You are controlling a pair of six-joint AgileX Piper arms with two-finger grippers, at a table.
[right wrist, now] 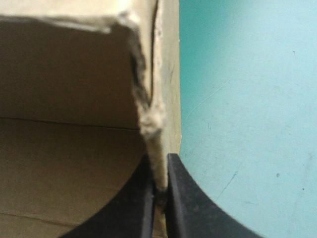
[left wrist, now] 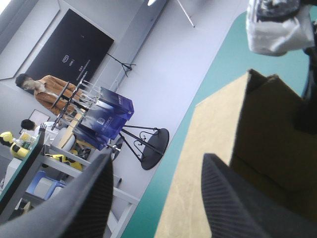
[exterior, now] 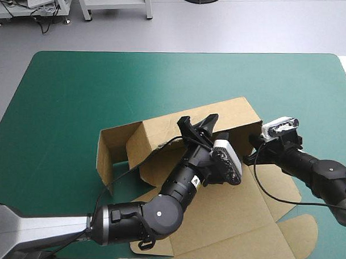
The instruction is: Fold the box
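The box [exterior: 244,207] sits near the middle of the teal-green cover [exterior: 72,92]. It is half built, with the far and left walls raised and the lid panel flat toward the near edge. My right gripper [right wrist: 159,166] is pinched almost closed on the edge of the right-hand wall, board between the fingers, I judge to hold that corner upright. My left gripper [exterior: 199,123] hovers over the far wall with fingers well apart and holding nothing. It looks poised to press or tuck that wall inward while the other side is braced.
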